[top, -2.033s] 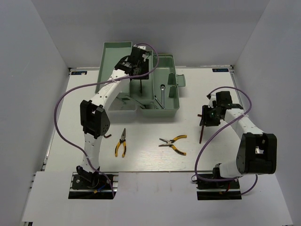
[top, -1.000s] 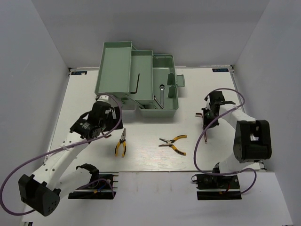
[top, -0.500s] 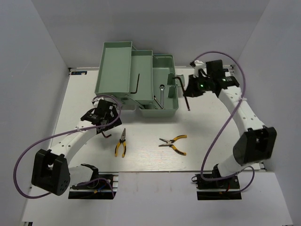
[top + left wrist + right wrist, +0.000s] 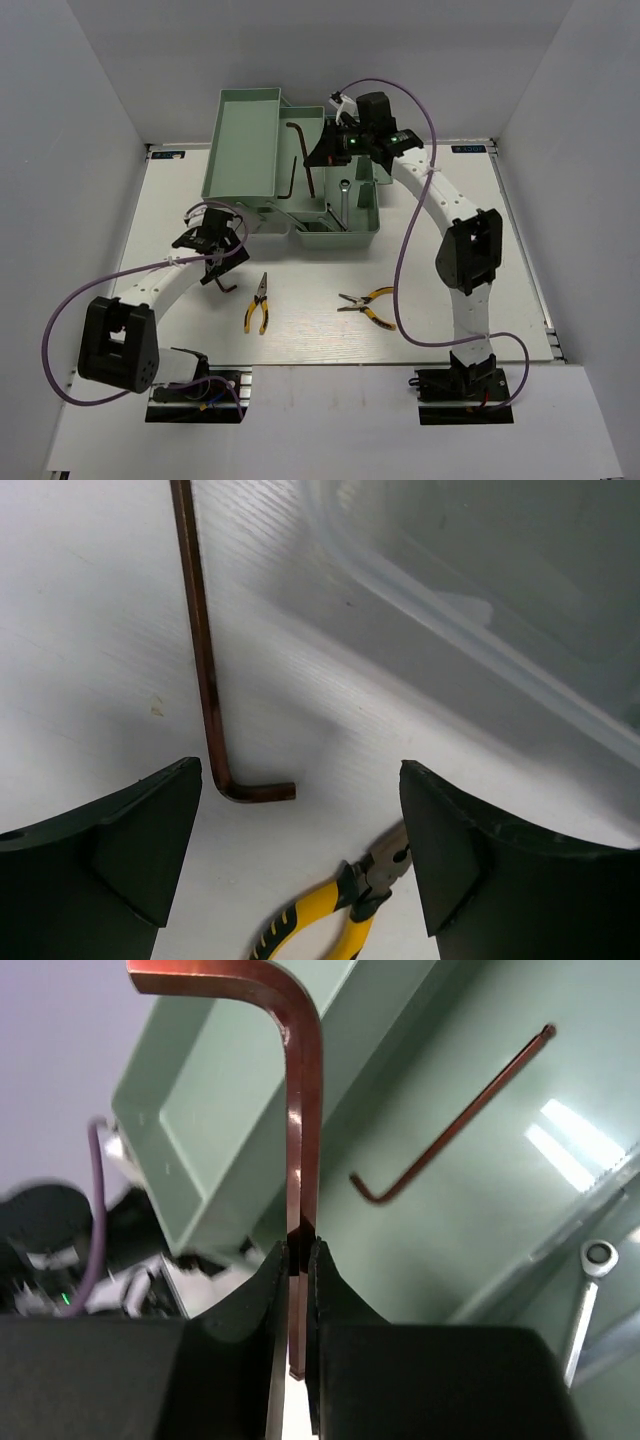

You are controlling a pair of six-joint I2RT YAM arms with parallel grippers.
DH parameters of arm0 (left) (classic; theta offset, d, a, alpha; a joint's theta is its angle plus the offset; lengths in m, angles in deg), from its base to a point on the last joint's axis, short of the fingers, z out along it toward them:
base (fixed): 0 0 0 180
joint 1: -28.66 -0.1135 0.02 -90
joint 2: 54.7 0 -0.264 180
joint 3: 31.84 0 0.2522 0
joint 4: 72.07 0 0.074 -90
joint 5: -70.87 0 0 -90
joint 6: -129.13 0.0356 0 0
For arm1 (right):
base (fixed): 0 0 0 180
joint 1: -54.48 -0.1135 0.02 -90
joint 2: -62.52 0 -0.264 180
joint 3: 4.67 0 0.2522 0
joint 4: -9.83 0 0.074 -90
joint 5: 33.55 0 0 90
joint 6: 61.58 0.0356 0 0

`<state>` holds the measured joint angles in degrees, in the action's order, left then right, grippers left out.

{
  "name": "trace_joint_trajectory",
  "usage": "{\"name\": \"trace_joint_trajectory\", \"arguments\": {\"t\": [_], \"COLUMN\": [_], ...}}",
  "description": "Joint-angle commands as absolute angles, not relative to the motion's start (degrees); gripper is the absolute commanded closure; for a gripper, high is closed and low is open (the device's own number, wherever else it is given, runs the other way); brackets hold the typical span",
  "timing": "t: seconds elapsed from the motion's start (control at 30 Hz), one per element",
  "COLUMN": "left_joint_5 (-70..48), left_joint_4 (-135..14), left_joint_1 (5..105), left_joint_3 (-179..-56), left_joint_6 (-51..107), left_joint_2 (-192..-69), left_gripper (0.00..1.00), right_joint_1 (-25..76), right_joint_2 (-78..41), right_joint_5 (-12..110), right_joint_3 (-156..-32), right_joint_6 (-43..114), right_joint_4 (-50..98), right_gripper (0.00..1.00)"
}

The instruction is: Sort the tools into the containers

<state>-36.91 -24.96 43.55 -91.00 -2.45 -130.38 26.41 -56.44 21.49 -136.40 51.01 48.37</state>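
Up top in the wide view, our right gripper is pinched tight on the held hex key over the green toolbox. Inside, the tray hex key & the wrench already lie. Lower left, our left gripper hangs w/ fingers wide apart over the table hex key; that key + the left pliers & right pliers are left to do, so we guess approx. half done.

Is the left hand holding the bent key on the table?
No, the left hand is open; the hex key lies loose on the table.
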Motion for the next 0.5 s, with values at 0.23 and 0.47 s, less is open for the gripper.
{"name": "trace_joint_trajectory", "arguments": {"t": [0.23,0.47], "left_joint_5": [-35.4,-36.0], "left_joint_4": [-31.7,-32.5], "left_joint_1": [39.7,38.0], "left_joint_3": [-87.3,-86.7], "left_joint_6": [-5.2,-5.2], "left_joint_2": [-134.0,-137.2], "left_gripper": [0.26,0.40], "right_joint_1": [25.2,25.8], "right_joint_2": [-60.8,-57.2], "right_joint_5": [32.3,29.6], "right_joint_3": [-138.3,-135.5], "right_joint_6": [60.6,58.5], "right_joint_4": [40.6,42.2], "right_gripper": [0.76,0.54]}}
